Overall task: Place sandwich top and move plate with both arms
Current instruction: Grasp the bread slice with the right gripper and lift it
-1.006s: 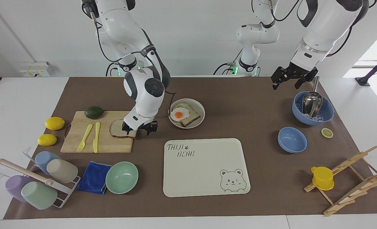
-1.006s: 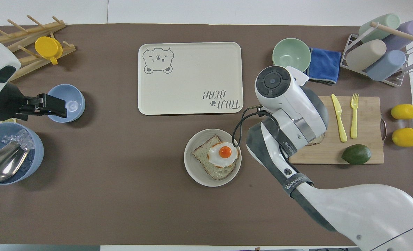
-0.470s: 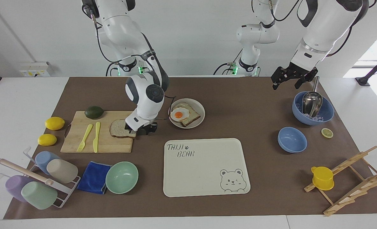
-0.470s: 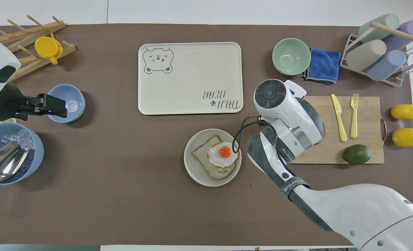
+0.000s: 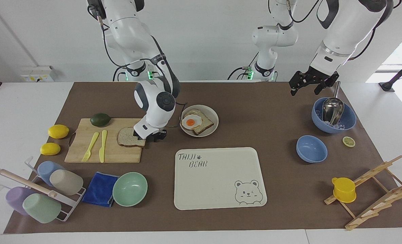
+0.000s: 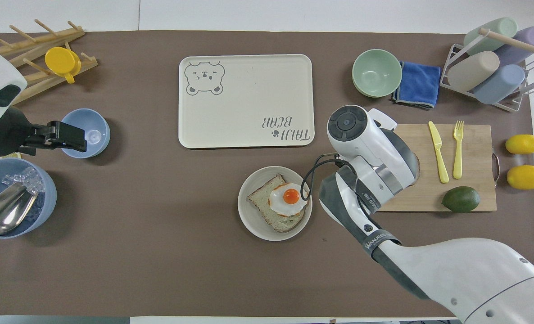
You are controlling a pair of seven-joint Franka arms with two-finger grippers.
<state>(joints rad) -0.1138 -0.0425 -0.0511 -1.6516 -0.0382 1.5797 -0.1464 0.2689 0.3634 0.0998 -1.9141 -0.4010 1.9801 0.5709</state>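
The sandwich top [image 5: 128, 137], a slice of brown bread, lies flat at the end of the cutting board [image 5: 113, 154] that is closest to the plate. My right gripper [image 5: 151, 136] is down at the bread's edge, touching it on the plate's side. In the overhead view the right arm's wrist [image 6: 370, 148] hides the bread and the gripper. The plate [image 5: 201, 135] [image 6: 253, 220] sits beside the board and holds a toast with a fried egg [image 5: 191, 122] [image 6: 289, 196]. My left gripper [image 5: 307, 85] [image 6: 69, 135] waits open in the air, over the table by the large blue bowl.
The bear-print tray [image 5: 218, 176] lies farther from the robots than the plate. A knife, a fork and an avocado [image 5: 100, 119] are on the board, with lemons beside it. A mint bowl [image 5: 129, 188], a blue cloth and a cup rack lie past the board. Blue bowls [image 5: 311, 148] and a wooden rack are at the left arm's end.
The right arm's wrist has drawn a little toward the robots and settled lower at the bread's edge. The bread still lies flat in the same spot. The left arm has not moved.
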